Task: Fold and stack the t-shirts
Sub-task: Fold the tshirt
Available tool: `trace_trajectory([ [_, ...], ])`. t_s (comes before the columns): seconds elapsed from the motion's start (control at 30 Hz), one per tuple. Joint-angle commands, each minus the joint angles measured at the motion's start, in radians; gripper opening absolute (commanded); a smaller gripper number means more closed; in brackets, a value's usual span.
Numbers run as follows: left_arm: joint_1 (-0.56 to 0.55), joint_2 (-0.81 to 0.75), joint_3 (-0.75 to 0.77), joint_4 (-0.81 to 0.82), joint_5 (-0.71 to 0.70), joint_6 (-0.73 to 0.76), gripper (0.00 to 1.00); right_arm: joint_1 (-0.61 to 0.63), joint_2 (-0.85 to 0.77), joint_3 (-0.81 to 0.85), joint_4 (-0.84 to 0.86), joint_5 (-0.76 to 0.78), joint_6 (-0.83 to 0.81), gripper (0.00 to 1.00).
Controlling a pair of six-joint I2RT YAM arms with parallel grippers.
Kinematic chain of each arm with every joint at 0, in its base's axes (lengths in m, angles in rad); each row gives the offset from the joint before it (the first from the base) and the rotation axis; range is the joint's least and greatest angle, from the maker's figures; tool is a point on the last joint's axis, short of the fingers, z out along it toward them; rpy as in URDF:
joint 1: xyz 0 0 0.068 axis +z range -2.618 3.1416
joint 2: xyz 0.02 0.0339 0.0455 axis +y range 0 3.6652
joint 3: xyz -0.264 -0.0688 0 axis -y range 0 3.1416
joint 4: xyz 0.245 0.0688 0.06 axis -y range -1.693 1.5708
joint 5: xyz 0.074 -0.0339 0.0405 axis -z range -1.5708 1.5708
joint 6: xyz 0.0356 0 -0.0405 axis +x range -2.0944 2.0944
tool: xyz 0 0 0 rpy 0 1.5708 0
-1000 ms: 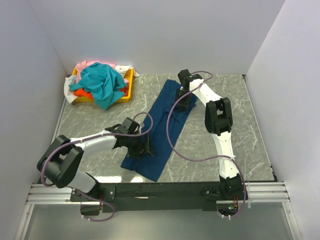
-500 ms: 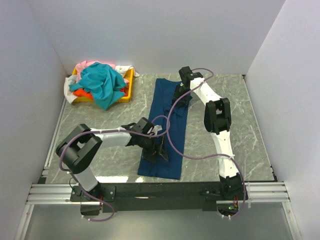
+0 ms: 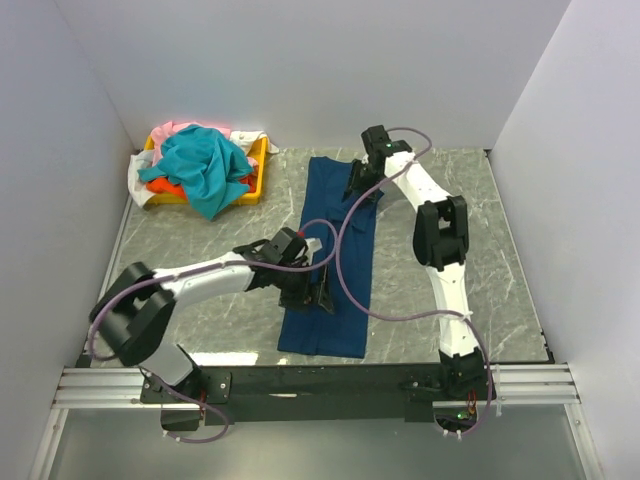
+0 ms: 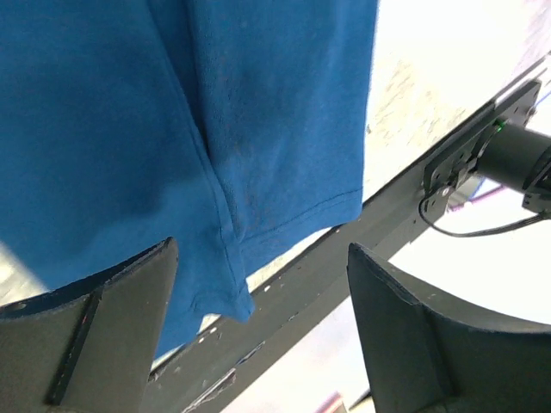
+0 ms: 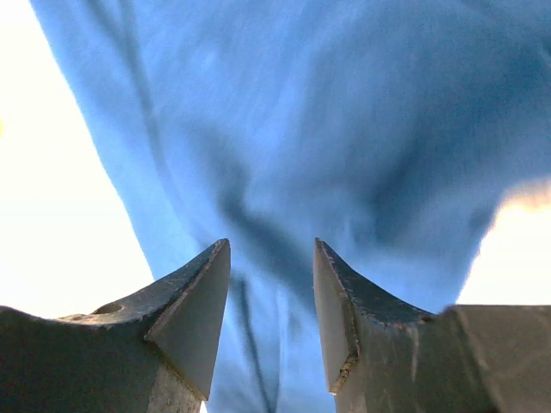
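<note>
The navy t-shirt (image 3: 322, 332) is lying on the bench (image 3: 500, 250) as a long, narrow strip, seemingly folded lengthwise already, so the crosswise fold is, I judge, the step in hand. The left gripper (image 3: 318, 292) is hovering over its near half, jaws spread wide and empty; the right gripper (image 3: 360, 185) is hanging over its far end, jaws parted, pinching nothing. The teal t-shirt (image 3: 200, 165) and others are sitting in the yellow tray (image 3: 262, 165), far-left of the navy one. Next, the jaws need to be coming down onto one end's corners — pinching both layers cleanly — and carrying them across.
</note>
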Motion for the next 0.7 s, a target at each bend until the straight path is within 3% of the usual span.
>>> trace_trajectory([
  [0.0,0.003,-0.102,0.031,-0.084,-0.136,0.03,0.86,-0.008,-0.257,-0.073,0.019,-0.008,-0.046,0.51],
  [0.2,0.043,-0.177,-0.034,-0.165,-0.242,0.054,0.83,0.017,-0.549,-0.449,-0.003,0.01,-0.092,0.51],
  [0.43,0.078,-0.223,-0.12,-0.185,-0.226,0.057,0.79,0.131,-0.887,-1.071,0.019,-0.002,-0.038,0.48],
  [0.53,0.083,-0.226,-0.133,-0.196,-0.216,0.06,0.79,0.2,-1.015,-1.226,0.042,-0.041,0.032,0.48],
  [0.67,0.083,-0.228,-0.16,-0.202,-0.207,0.054,0.77,0.299,-1.072,-1.304,0.026,-0.056,0.086,0.48],
])
